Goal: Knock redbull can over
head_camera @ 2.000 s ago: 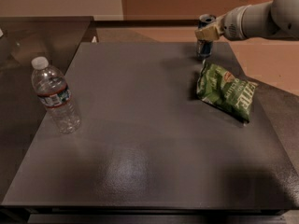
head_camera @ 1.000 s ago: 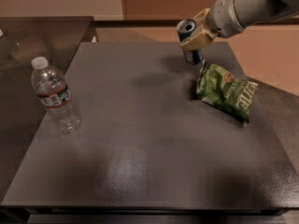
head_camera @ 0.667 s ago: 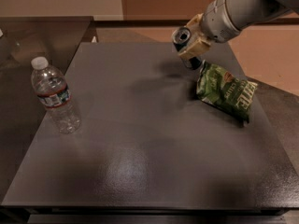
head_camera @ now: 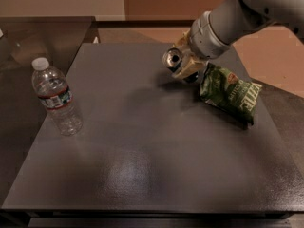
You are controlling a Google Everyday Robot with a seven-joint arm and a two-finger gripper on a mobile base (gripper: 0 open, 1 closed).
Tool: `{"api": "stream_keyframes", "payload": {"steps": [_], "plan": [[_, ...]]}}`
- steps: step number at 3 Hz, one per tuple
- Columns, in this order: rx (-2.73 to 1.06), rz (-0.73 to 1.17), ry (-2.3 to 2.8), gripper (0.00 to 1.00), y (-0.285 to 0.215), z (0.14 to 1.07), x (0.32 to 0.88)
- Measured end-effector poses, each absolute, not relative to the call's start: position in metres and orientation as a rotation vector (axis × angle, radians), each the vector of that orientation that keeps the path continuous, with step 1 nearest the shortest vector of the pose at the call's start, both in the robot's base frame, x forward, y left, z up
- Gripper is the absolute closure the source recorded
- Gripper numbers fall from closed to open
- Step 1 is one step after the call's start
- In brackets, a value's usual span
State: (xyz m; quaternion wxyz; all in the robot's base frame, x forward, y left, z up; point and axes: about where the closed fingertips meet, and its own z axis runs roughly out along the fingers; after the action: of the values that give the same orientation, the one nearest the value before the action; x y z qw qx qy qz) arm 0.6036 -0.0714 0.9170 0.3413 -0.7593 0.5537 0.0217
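The redbull can (head_camera: 172, 59) is tipped far over at the back right of the dark table (head_camera: 142, 165), its silver top facing the camera and the left. My gripper (head_camera: 184, 64) reaches in from the upper right and its beige fingers (head_camera: 186, 70) are opening at the can's body, well above the table top. Most of the can's blue-and-silver side is hidden behind the fingers. The can's lower end is close to the left edge of the green chip bag (head_camera: 230, 93).
A clear plastic water bottle (head_camera: 56, 97) stands upright near the table's left edge. The green chip bag lies flat at the right. A second, glossy dark table (head_camera: 42, 32) adjoins at the back left. The floor beyond is tan.
The arm has swung left and nearer to the camera with the can. The can has gone from upright to strongly tilted, its top now turned toward the camera.
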Motion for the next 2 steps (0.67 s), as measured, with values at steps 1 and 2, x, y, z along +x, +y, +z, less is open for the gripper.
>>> {"api": "stream_keyframes", "payload": {"steps": [1,2], "plan": [[-2.082,0.039,1.375,0.36,-0.062,0.902,0.591],[-2.165,0.019,1.327,0.12,-0.055,0.89,0.582]]}}
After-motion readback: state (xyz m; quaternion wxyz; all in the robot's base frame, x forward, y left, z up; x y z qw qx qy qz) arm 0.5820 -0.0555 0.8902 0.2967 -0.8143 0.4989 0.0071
